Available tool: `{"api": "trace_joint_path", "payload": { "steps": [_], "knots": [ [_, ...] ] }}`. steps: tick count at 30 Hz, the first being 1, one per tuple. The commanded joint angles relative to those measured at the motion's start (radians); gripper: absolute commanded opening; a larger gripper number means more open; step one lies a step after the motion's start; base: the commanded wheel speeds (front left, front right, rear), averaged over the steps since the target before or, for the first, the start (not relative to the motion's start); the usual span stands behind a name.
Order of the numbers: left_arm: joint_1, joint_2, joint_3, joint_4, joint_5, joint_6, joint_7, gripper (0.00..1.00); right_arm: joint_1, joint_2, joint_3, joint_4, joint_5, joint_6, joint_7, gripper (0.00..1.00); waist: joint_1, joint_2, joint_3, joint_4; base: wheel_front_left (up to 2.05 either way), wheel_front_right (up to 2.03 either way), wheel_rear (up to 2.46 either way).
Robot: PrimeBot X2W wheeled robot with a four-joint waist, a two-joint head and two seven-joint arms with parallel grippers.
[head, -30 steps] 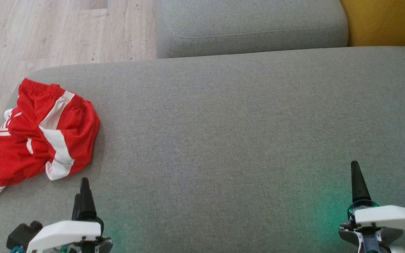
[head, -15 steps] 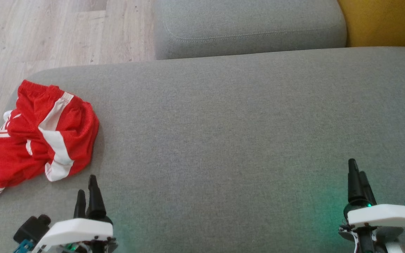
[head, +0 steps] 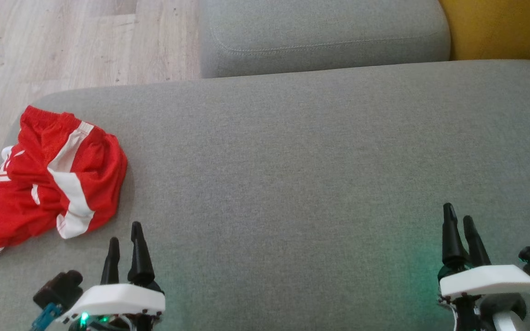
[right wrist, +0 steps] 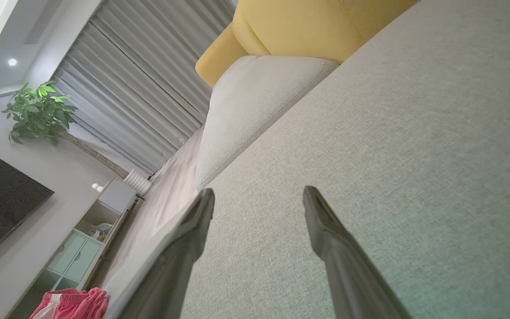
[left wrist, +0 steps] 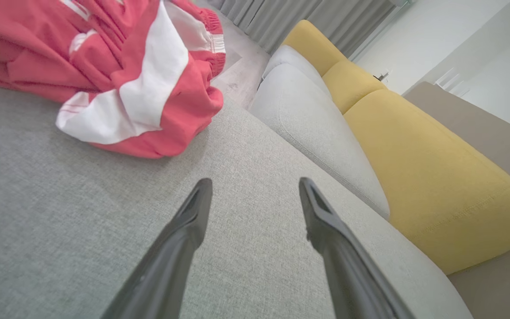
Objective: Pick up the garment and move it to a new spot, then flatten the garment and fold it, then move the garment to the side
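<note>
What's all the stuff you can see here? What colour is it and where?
red and white mesh shorts: one, red and white, crumpled at the seat's left end
big grey fabric seat: one, grey, under both grippers
smaller grey fabric cushion: one, grey, behind the seat
yellow fabric cushions: several, yellow, beside the grey cushion
pale wooden floor: one, light brown, far left
leafy potted plant: one, green, across the room
left gripper: one, black, open, near the shorts
right gripper: one, black, open, at the seat's right

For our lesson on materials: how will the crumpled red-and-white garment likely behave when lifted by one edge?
Probably floppy: the garment lies in bunched folds, so it should drape. Likely light: fabric looks thin. Part seems to overhang the cushion edge, so a push might slide it off.
</note>
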Motion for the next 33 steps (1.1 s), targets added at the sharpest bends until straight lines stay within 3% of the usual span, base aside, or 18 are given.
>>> {"api": "trace_joint_path", "payload": {
  "steps": [1,33],
  "knots": [
    [-0.056,0.005,0.010,-0.040,0.035,0.008,-0.016,1.00,-0.034,-0.007,0.020,-0.043,-0.034,0.000,-0.018,1.00,0.0000,0.0000,0.001,-0.001,0.00,0.00,0.00],
    [-0.070,0.006,-0.067,-0.035,0.404,0.057,-0.107,1.00,-0.030,-0.005,0.087,-0.073,-0.418,-0.001,-0.107,1.00,0.0000,0.0000,-0.009,-0.018,0.00,0.00,0.00]
  ]
}}
